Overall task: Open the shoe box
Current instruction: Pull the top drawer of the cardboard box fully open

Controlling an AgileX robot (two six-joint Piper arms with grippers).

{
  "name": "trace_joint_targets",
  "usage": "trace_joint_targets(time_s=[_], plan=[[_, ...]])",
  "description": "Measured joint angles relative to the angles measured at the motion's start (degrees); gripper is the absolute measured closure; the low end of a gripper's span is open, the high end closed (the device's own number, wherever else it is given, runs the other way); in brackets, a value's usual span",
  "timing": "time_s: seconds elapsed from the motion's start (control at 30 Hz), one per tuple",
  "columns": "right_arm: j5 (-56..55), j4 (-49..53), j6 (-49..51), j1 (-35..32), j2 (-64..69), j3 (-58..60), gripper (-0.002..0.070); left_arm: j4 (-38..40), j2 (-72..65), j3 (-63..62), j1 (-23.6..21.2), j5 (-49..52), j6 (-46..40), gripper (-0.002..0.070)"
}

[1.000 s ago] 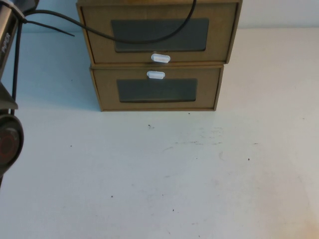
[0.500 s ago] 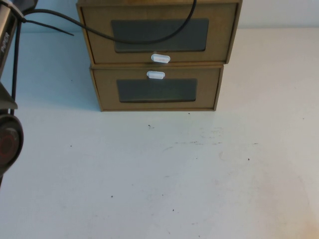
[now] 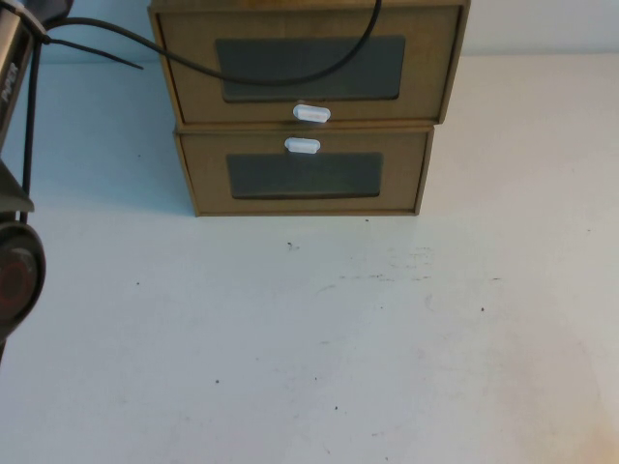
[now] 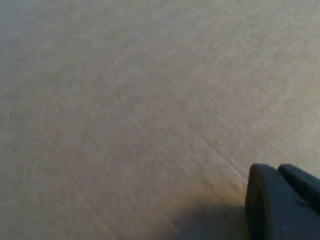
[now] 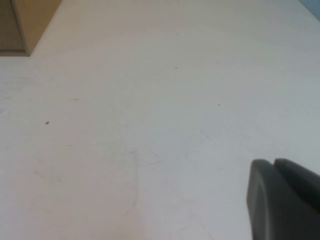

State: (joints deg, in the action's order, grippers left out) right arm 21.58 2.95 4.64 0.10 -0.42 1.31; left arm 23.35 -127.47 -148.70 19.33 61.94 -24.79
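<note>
Both closed, the upper shoe box (image 3: 309,63) sits squarely on the lower shoe box (image 3: 305,174) on the table (image 3: 338,338); the left gripper (image 4: 280,200), fingers together and empty, hovers close over that stack's plain cardboard, and the right gripper (image 5: 280,200), fingers shut on nothing, hangs above bare table apart from the stack's corner.

The scuffed white table (image 3: 387,367) bears the lower shoe box (image 3: 305,198) of a stack of 2.
</note>
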Motion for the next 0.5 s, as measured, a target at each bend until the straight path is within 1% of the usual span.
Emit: trace_joint_targets(time_s=[0.1, 0.3, 0.4, 0.5], plan=[[-3.62, -1.84, 0.00, 0.00, 0.00, 0.00, 0.0689, 0.00, 0.00, 0.00, 0.00, 0.04, 0.00, 0.0680], [-15.01, -14.84, 0.00, 0.00, 0.00, 0.00, 0.0689, 0.93, 0.00, 0.00, 0.00, 0.26, 0.00, 0.0680], [-18.59, -20.45, 0.00, 0.00, 0.00, 0.00, 0.0689, 1.43, 0.00, 0.00, 0.00, 0.48, 0.10, 0.0680], [-21.23, -24.02, 0.17, 0.00, 0.00, 0.00, 0.0689, 1.70, 0.00, 0.00, 0.00, 0.59, 0.20, 0.0680]])
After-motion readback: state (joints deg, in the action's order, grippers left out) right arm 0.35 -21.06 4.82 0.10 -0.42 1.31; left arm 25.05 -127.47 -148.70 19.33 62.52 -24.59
